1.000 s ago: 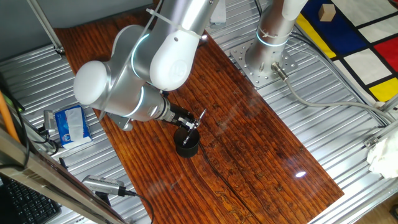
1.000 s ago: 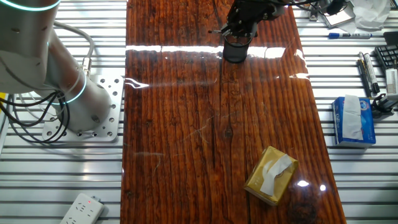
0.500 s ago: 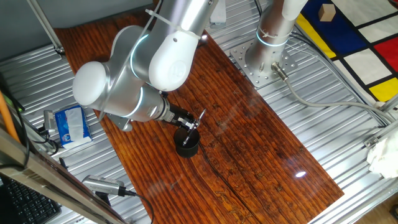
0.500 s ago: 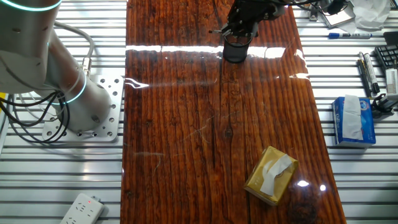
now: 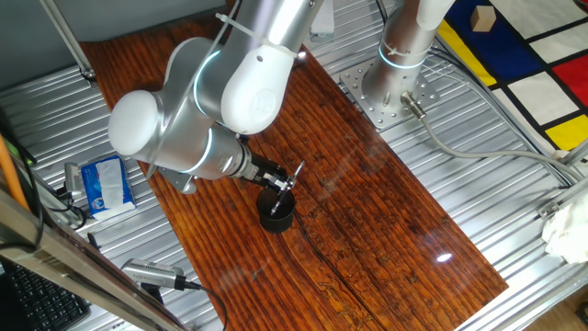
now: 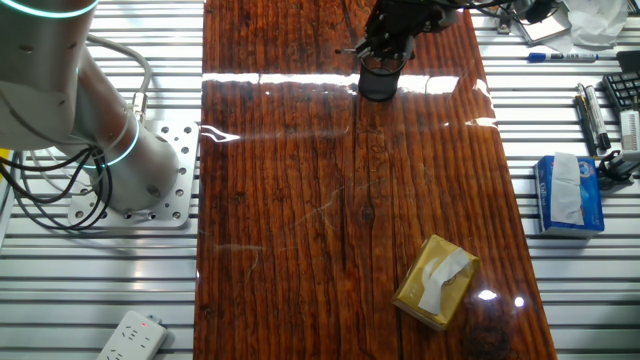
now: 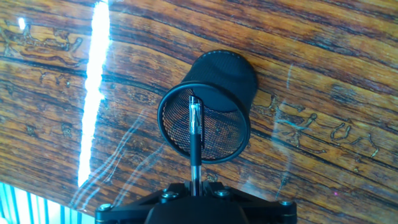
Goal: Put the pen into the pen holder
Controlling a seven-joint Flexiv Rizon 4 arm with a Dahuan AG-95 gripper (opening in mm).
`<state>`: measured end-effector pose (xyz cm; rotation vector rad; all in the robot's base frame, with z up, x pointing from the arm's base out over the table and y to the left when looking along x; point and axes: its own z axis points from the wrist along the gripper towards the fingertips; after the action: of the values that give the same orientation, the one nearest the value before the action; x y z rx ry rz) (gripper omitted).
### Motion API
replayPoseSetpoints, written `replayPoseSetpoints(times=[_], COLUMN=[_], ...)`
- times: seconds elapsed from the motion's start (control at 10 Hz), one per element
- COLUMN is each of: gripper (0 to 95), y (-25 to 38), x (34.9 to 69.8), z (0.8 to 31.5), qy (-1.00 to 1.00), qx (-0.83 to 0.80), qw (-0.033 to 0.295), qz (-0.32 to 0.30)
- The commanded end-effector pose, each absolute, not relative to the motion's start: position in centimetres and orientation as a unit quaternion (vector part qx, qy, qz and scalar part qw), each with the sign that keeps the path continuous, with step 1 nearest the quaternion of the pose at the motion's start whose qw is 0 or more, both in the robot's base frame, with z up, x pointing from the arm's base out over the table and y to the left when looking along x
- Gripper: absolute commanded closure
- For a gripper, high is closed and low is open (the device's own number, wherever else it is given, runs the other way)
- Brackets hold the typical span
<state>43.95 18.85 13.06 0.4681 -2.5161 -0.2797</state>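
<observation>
In the hand view the pen (image 7: 195,138) is seen clearly: it is clamped at the gripper (image 7: 194,185), whose fingers are closed on its upper end, and it points down through the round rim into the mesh pen holder (image 7: 211,106), near the rim's middle. In one fixed view the gripper (image 5: 283,181) is seen just above the pen holder (image 5: 276,211), the pen (image 5: 296,175) also plain to see. In the other fixed view the holder (image 6: 379,78) is seen near the far edge of the wooden table (image 6: 300,200), well apart from the tan box (image 6: 435,282), with bare wood between them.
</observation>
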Motion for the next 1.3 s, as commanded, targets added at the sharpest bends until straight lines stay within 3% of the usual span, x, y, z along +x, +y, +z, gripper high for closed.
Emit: replayPoseSetpoints(times=[0.1,1.3], gripper=[76.0,76.0], y=[18.86,18.86], x=[43.98,43.98], z=[13.05,13.05], qy=[-0.938,-0.94], qx=[0.177,0.17], qw=[0.279,0.277], qz=[-0.105,-0.101])
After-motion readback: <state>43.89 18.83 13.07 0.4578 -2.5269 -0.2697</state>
